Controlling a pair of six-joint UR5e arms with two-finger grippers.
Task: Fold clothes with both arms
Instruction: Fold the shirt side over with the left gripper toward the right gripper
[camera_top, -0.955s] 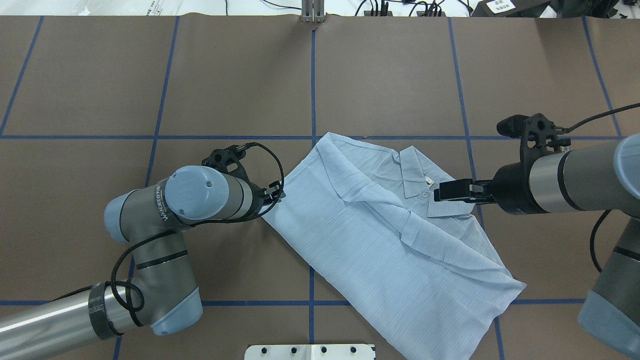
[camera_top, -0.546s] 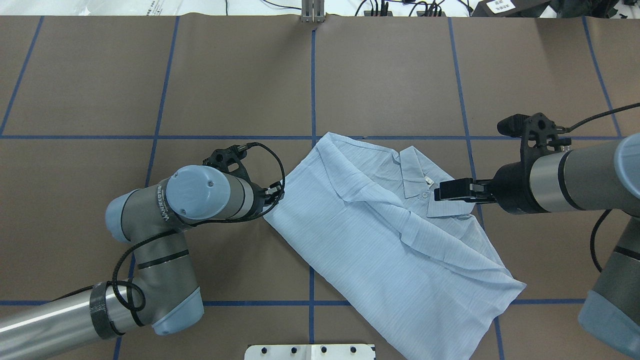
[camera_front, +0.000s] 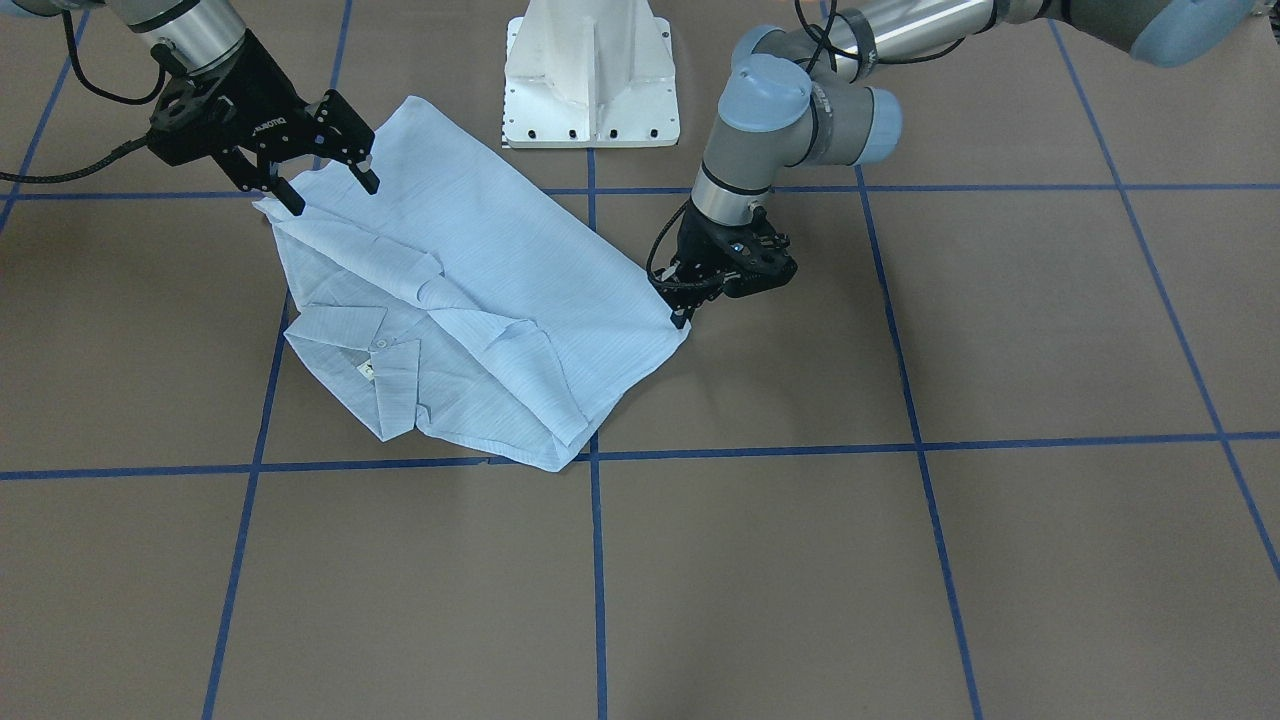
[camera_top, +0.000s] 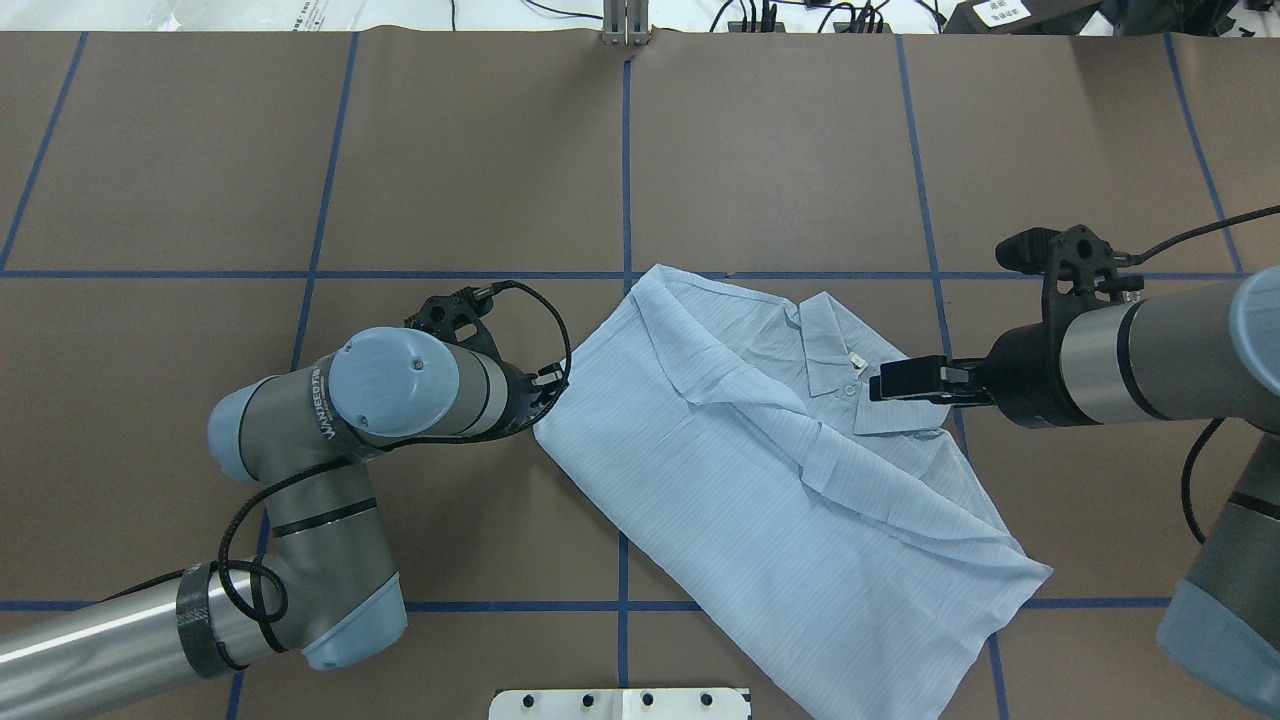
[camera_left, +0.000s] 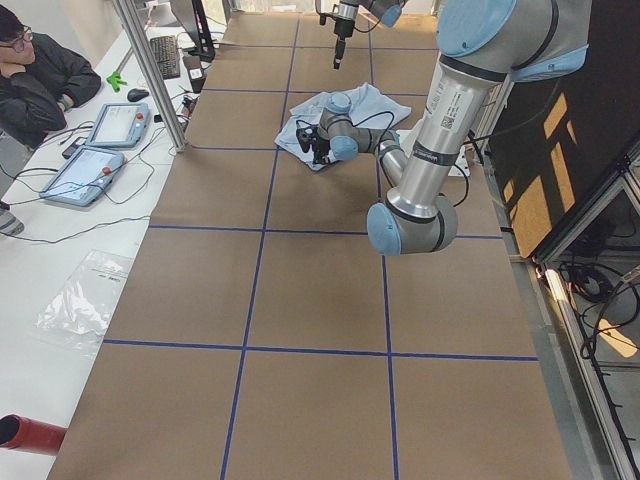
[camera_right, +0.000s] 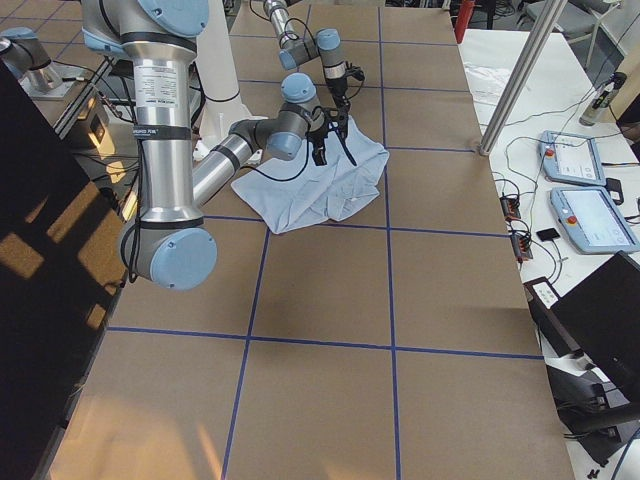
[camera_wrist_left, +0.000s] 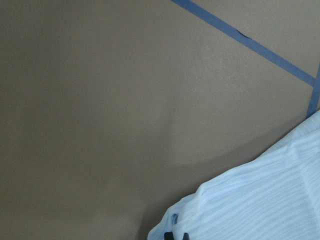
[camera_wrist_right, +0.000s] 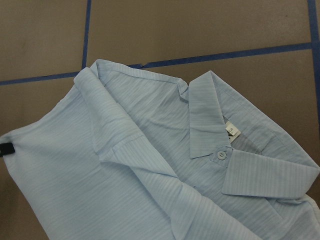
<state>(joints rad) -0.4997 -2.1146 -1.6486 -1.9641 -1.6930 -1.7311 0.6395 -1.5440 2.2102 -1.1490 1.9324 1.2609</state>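
Near the middle of the table (camera_front: 900, 560), just in front of the white base (camera_front: 590, 80) of the robot, the shirt (camera_front: 480, 270) lies spread out and turned at an angle to the blue tape lines (camera_front: 900, 445). The left gripper (camera_front: 684, 312) is down at one bottom corner of the shirt. Its fingers look pinched together on the cloth, which is raised a little there. From overhead, the bent left arm (camera_top: 400, 385) hides this gripper. The right gripper (camera_front: 330, 195) hangs over the opposite edge, beside the collar (camera_front: 385, 365), with its jaws spread wide and nothing between them.

The shirt is thin, light blue, with fine stripes. One sleeve is folded across the front and makes soft ridges. A small white button (camera_wrist_right: 220, 155) closes the neck, and a small label (camera_wrist_right: 232, 131) sits inside the collar.

The table has a matt brown cover, divided into big squares by the tape. At the far side a white bench carries two tablets (camera_left: 85, 170) with cables, next to a metal post (camera_left: 150, 70). A person (camera_left: 35, 80) in dark clothes sits there.
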